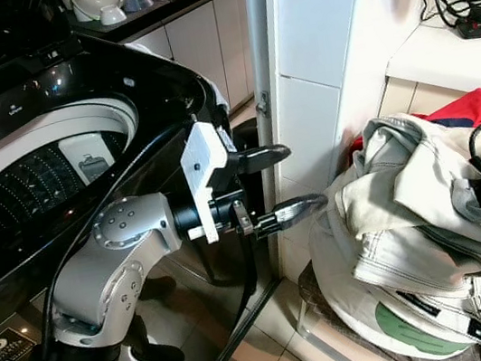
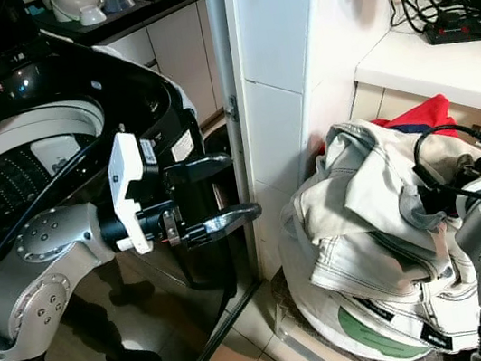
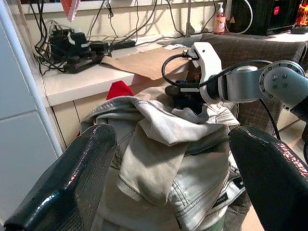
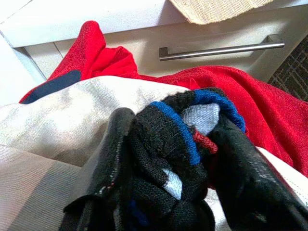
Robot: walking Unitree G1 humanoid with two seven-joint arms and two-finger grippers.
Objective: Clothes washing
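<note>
Two tools: the right tool (image 4: 168, 159) pinches a dark sock (image 4: 178, 144) on the clothes pile (image 1: 414, 235); the left tool (image 1: 276, 184) gapes beside the washer (image 1: 45, 156).

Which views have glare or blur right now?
Left eye view: glare on the glossy washing machine and the blown-out top right corner. Left wrist view: left claw fingers soft, up close. Right wrist view: right claw gripping a sharp black knit garment.
</note>
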